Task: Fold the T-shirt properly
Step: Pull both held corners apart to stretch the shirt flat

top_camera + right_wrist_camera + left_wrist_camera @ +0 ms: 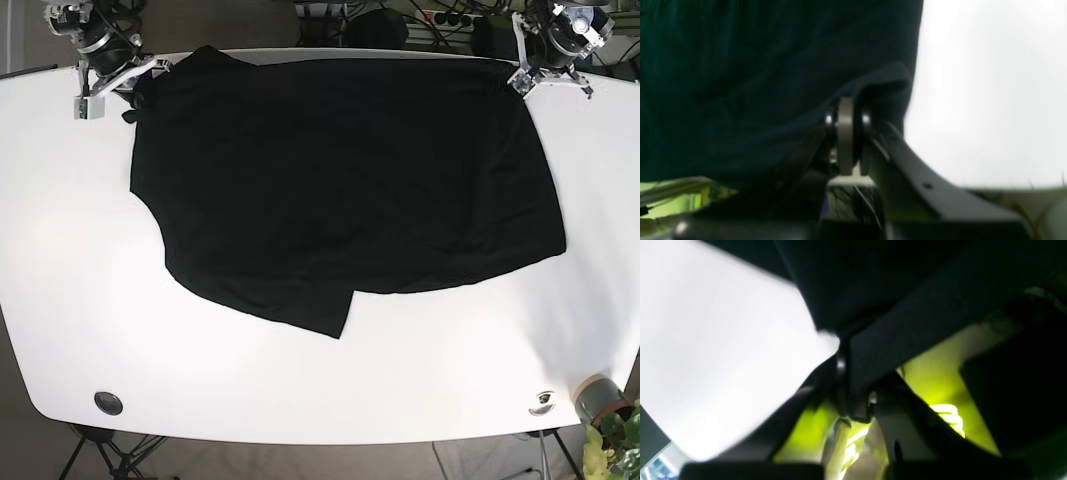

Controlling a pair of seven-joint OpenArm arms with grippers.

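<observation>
Nearest us in the base view, the white bench (320, 390) lies bare along its front edge, with a small black disc (108, 403) near the left corner and a grey cylinder (597, 398) at the right corner. Farther in, the black T-shirt (340, 190) is spread flat across the middle and far half of the bench, one pointed flap reaching toward the near side.

At the far edge we see both arms reaching down to the shirt's far corners. The right gripper (140, 92) sits at the far left corner, and the left gripper (522, 78) at the far right corner.

The wrist views show what the base view cannot. From the right wrist, we see the right gripper's (846, 115) fingers closed on a raised fold of the dark T-shirt (756, 83), white bench (990, 93) to the right. From the left wrist, the left gripper's (843, 363) fingers are pinched on the T-shirt's (907, 313) edge, with the bench (716, 340) bright on the left, though this view is blurred.
</observation>
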